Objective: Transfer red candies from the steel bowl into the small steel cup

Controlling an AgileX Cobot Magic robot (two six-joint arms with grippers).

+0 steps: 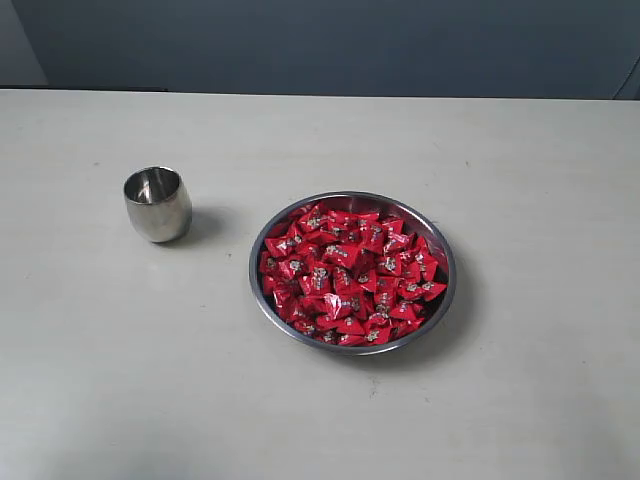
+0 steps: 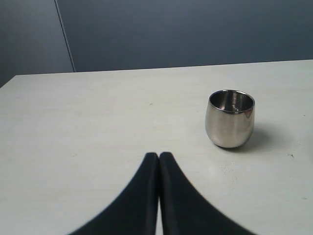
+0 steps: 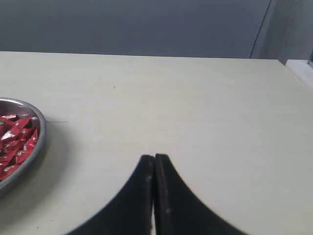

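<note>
A wide steel bowl (image 1: 442, 250) sits right of the table's middle, heaped with red candies (image 1: 347, 275). To its left stands the small steel cup (image 1: 157, 204), upright and empty as far as its mouth shows. Neither arm appears in the exterior view. In the left wrist view my left gripper (image 2: 159, 155) is shut with nothing between its black fingers, and the small steel cup (image 2: 230, 118) stands a short way beyond it. My right gripper (image 3: 154, 157) is also shut and empty, with the steel bowl's rim (image 3: 42, 131) and a few red candies (image 3: 14, 142) at the frame's edge.
The pale table (image 1: 320, 410) carries only the bowl and the cup. A dark blue wall (image 1: 330, 45) runs behind the table's far edge. The table's edge shows at the side of the right wrist view.
</note>
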